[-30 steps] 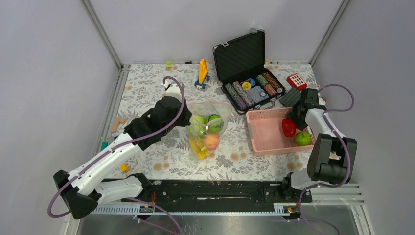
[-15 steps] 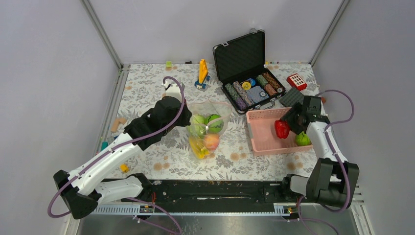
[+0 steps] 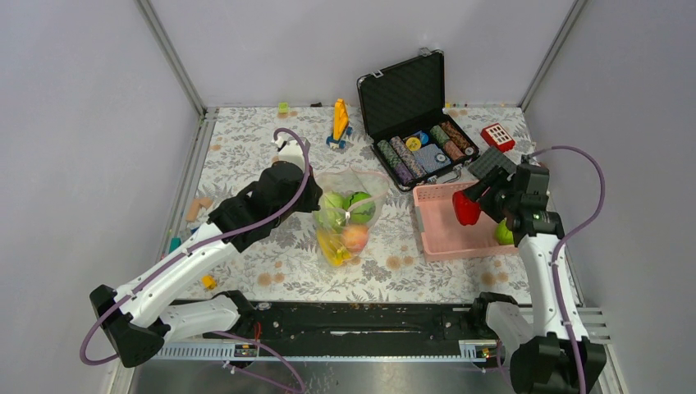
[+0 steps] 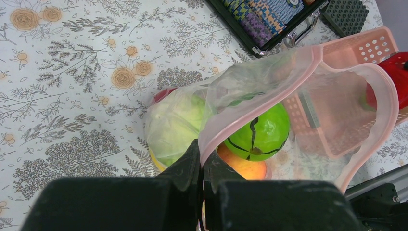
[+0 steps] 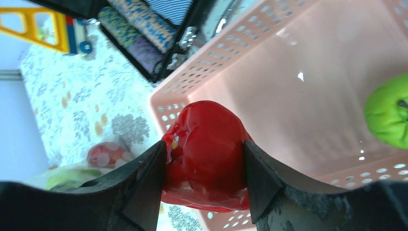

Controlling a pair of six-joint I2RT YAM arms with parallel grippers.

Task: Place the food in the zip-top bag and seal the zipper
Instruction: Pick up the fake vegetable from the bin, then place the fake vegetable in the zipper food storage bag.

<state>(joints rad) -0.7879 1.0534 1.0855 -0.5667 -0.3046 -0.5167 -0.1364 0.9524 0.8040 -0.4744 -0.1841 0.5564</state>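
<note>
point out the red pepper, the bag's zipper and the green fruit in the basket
red pepper (image 5: 204,154): right wrist view, its glossy middle
zipper (image 4: 260,95): left wrist view, the strip's near run
green fruit (image 5: 387,115): right wrist view, its rounded side

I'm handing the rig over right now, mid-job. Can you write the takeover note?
Left hand: shut on the bag's pink zipper, holding the mouth open.
Right hand: shut on the red pepper, held up over the pink basket.
Done: green, peach and yellow pieces are in the bag.
Left: drop the pepper in, fetch the green fruit from the basket, then seal the zipper.
</note>
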